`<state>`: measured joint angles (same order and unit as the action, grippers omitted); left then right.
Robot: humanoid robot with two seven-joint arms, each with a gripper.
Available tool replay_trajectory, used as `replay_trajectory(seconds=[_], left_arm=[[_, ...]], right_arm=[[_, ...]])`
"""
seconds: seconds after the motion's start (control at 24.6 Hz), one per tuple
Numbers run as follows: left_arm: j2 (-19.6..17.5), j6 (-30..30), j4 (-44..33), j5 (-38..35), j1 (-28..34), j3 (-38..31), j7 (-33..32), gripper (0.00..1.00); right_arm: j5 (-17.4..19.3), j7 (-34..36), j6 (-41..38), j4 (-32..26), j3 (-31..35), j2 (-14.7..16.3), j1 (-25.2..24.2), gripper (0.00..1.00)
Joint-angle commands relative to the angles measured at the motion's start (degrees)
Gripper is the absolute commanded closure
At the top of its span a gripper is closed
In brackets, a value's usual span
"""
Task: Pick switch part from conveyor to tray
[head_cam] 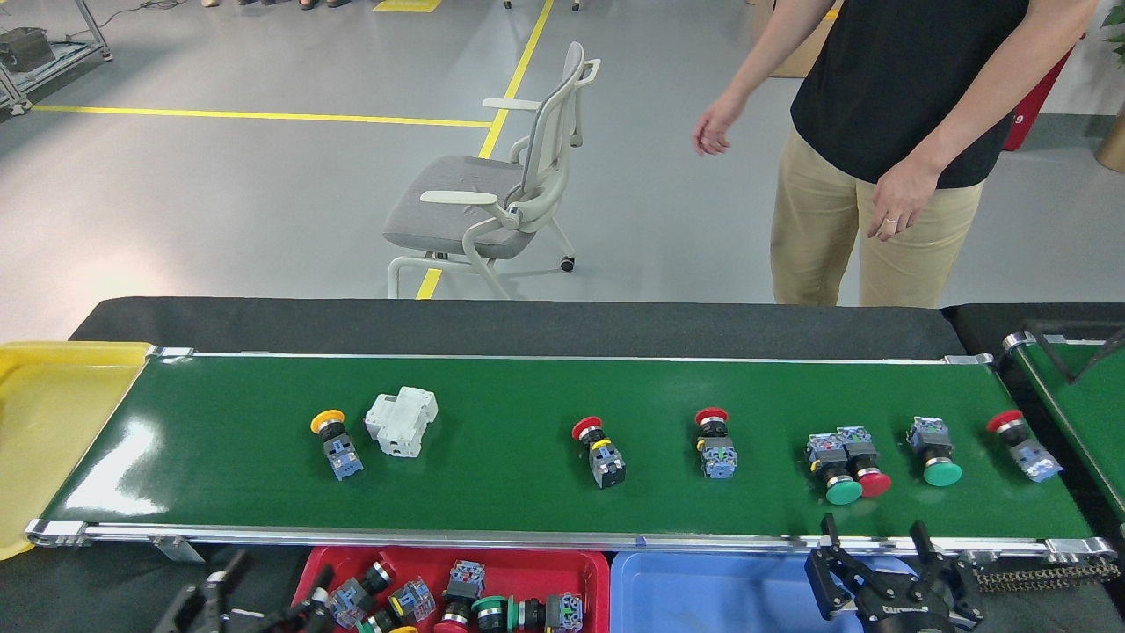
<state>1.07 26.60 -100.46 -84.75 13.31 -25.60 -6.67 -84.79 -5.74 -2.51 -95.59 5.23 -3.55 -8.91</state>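
Note:
The conveyor (501,396) carries several switch parts: a yellow-capped one (335,439), red-capped ones (598,450) (714,439) (1020,442), a green and red pair (841,465) and a green-capped one (934,452). The red tray (457,556) below the near rail holds several switch parts (457,598). My left gripper (268,593) sits low at the tray's left end, fingers spread, open, with a switch part lying just beside its right finger. My right gripper (874,543) stands open at the near rail over the blue tray's right end, below the green and red pair, with nothing between its fingers.
A white breaker block (402,422) lies on the belt beside the yellow-capped part. A blue tray (703,589) adjoins the red one; a yellow tray (53,413) sits at the belt's left end. A second belt (1085,404) is at right. A person (879,132) and a chair (501,193) are behind.

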Motion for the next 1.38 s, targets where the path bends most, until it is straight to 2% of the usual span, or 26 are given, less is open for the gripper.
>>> replay_trajectory(seconds=[0.0, 0.12, 0.28, 0.37, 0.49, 0.65, 0.85, 1.02, 1.1, 1.18, 1.26, 1.3, 1.34], left_arm=[[-1.0, -1.1, 0.4, -0.2, -0.7, -0.5, 2.2, 0.0], [-2.5, -0.5, 1.1, -0.1, -1.8, -0.4, 1.5, 0.0], [-4.1, 7.0, 3.5, 0.4, -6.6, -0.4, -7.8, 0.0], [-4.6, 7.3, 6.1, 0.3, -10.1, -0.2, -11.1, 0.0], [-5.0, 7.1, 12.2, 0.0, -14.5, 0.1, -11.5, 0.0], [-8.6, 3.2, 19.7, -0.1, -20.0, 0.4, -11.3, 0.0], [-12.4, 0.6, 28.3, -0.6, -25.7, 2.4, -10.9, 0.0], [-12.9, 0.2, 31.6, -1.4, -28.0, 2.5, -10.8, 0.0], [-13.2, 0.0, 32.4, -1.4, -28.3, 2.6, -10.7, 0.0], [-13.3, -0.7, 33.9, -1.4, -29.2, 3.1, -10.2, 0.0], [-13.4, -2.0, 34.9, -1.4, -29.8, 3.2, -9.5, 0.0], [-13.4, -2.3, 35.2, -1.4, -29.9, 3.2, -9.4, 0.0], [-13.3, -2.4, 35.2, -1.5, -29.9, 3.2, -9.4, 0.0]], right_arm=[[-0.4, -0.9, 2.1, 0.8, -1.7, 0.0, 2.1, 0.01], [-0.4, -1.1, 4.8, 4.4, -4.3, 0.4, 5.8, 0.0], [-0.4, -2.0, 5.1, 6.7, -5.7, 0.5, 8.3, 0.0], [-0.4, -2.2, 5.1, 7.0, -6.3, 0.5, 8.5, 0.0], [-0.4, -2.3, 5.0, 7.1, -6.3, 0.5, 8.6, 0.0], [-0.3, -2.3, 4.9, 8.0, -6.4, 0.4, 9.3, 0.0], [-0.3, -2.3, 5.1, 10.8, -8.0, 0.4, 12.7, 0.0], [-0.3, -2.4, 5.3, 13.8, -9.4, -0.1, 15.7, 0.0], [-0.2, -2.4, 7.2, 17.3, -11.4, -0.3, 18.1, 0.01], [0.1, -2.3, 9.8, 20.5, -13.5, -0.8, 20.2, 0.15], [0.2, -2.3, 10.2, 22.1, -15.1, -0.6, 21.4, 0.44], [0.2, -2.3, 10.2, 22.3, -15.6, -0.5, 21.7, 0.56], [0.2, -2.3, 10.2, 22.3, -16.0, -0.5, 21.7, 0.62]])
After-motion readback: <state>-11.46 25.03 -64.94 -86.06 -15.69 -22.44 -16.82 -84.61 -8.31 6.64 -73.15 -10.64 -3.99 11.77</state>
